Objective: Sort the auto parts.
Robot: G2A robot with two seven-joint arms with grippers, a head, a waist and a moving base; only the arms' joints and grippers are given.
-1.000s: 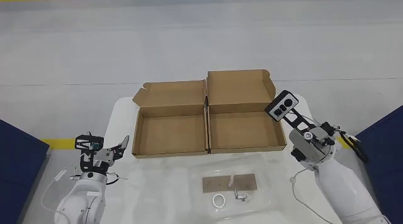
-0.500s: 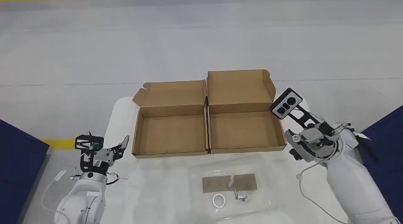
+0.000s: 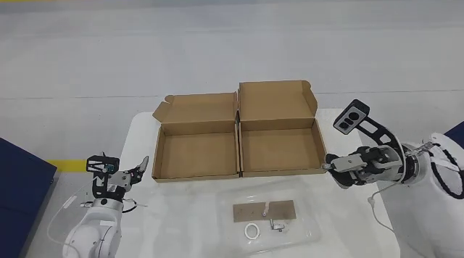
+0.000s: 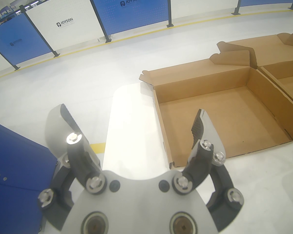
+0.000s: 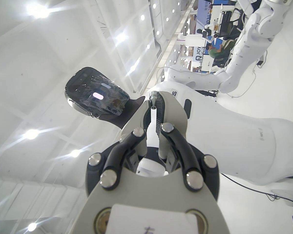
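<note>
- Top view, lower middle: a clear tray (image 3: 310,235) holds a white ring (image 3: 252,230), a small metal piece (image 3: 276,225) and a brown strip (image 3: 264,210), likely waiting to be sorted.
- Left wrist view: the left gripper (image 4: 133,120) hangs with fingers spread and holding nothing, probably ready for those, and looks into the bare left box (image 4: 222,113).
- Right wrist view makes the grip plain: the right gripper (image 5: 155,108) pinches a small metal part (image 5: 97,96).
- Top view places that part at right of the frame, beside the right box (image 3: 283,149), likely its bin.
</note>
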